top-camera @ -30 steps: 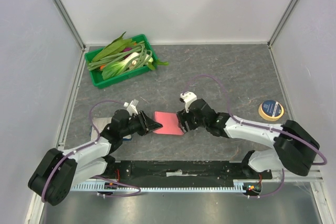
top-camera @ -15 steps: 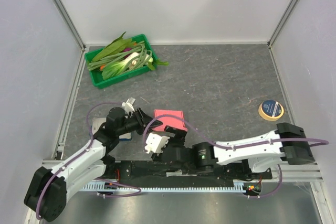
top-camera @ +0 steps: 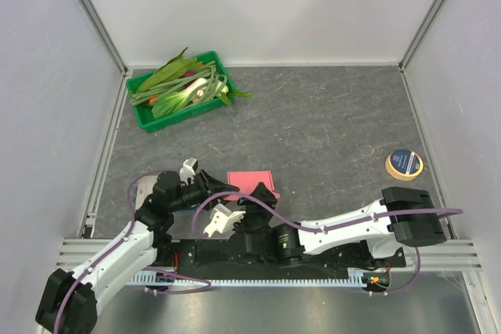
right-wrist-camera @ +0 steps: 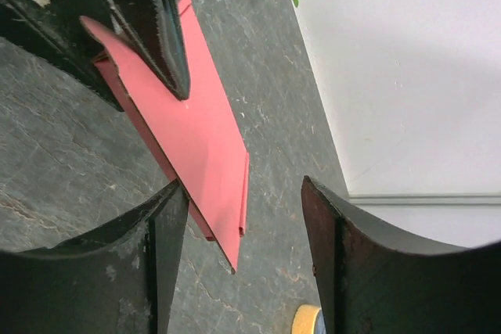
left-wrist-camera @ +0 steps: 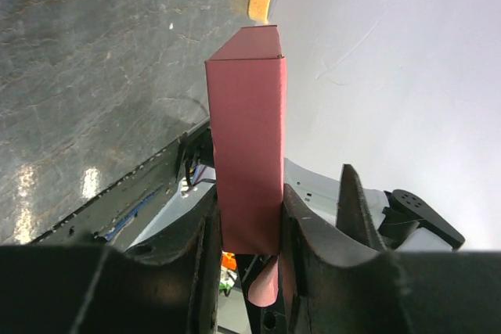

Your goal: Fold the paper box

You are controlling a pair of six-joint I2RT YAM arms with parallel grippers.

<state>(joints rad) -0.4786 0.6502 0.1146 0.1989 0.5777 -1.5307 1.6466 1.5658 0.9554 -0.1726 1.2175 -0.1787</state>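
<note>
The paper box (top-camera: 252,179) is a pink-red, partly folded flat sleeve, held well above the table near the front middle. My left gripper (top-camera: 227,187) is shut on its left end; in the left wrist view the box (left-wrist-camera: 246,131) stands out from between the fingers (left-wrist-camera: 200,248). My right gripper (top-camera: 257,195) comes in from the near side and stands open. In the right wrist view the box's free end (right-wrist-camera: 196,146) lies between its jaws, close to the left finger (right-wrist-camera: 168,248) and well apart from the right one. The left gripper's black fingers (right-wrist-camera: 149,13) clamp the far end.
A green tray (top-camera: 145,119) full of leafy vegetables stands at the back left. A yellow tape roll (top-camera: 404,163) lies at the right. White enclosure walls close the table on three sides. The right arm stretches along the near edge.
The right gripper left the box's right end and swung round to the near side, left of where it was. The left gripper kept its hold and drew the box slightly nearer.
</note>
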